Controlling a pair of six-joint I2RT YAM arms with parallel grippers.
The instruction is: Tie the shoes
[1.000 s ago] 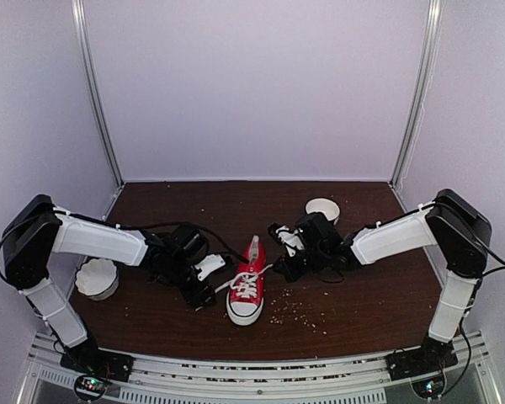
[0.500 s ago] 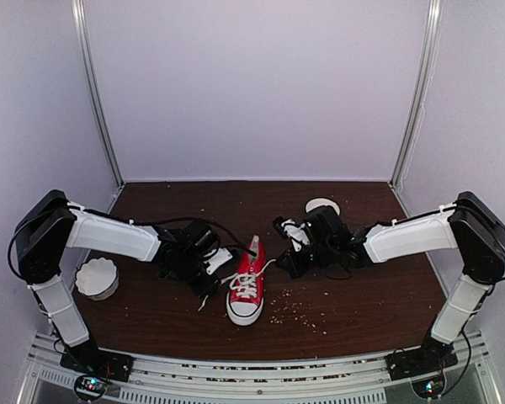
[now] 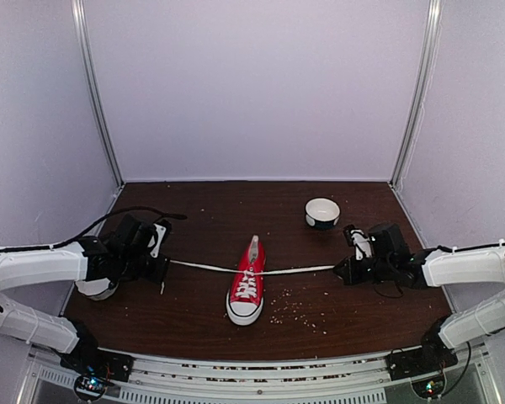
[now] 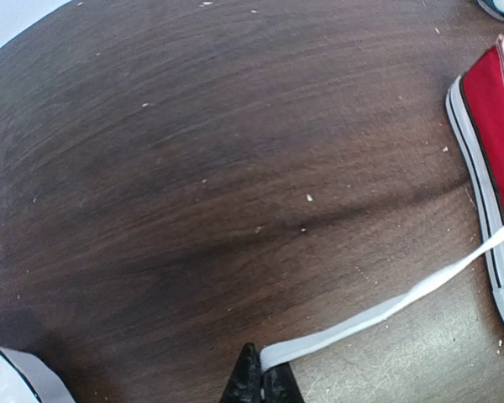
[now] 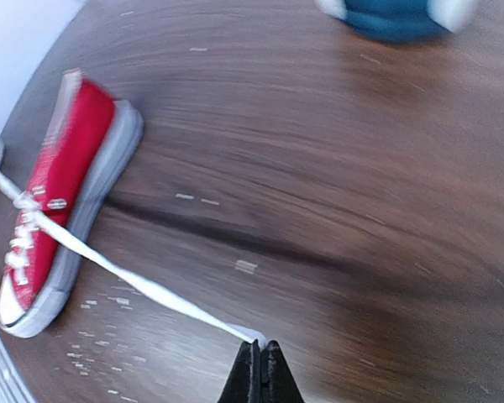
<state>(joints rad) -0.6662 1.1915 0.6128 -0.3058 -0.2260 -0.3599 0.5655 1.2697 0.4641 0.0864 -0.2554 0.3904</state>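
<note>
A red sneaker with a white toe cap lies mid-table, toe toward the near edge. It also shows as the shoe at the right of the left wrist view and as the shoe at the left of the right wrist view. Its white laces run out taut to both sides. My left gripper is shut on the left lace, well left of the shoe. Off to the shoe's right, my right gripper is shut on the right lace.
A white bowl with a dark band stands at the back right. Another white bowl sits at the left under my left arm. Crumbs are scattered right of the shoe's toe. Metal uprights frame the back corners.
The left gripper shut on its lace. Both arms then swung outward, away from the shoe, drawing the two laces out straight and taut.
</note>
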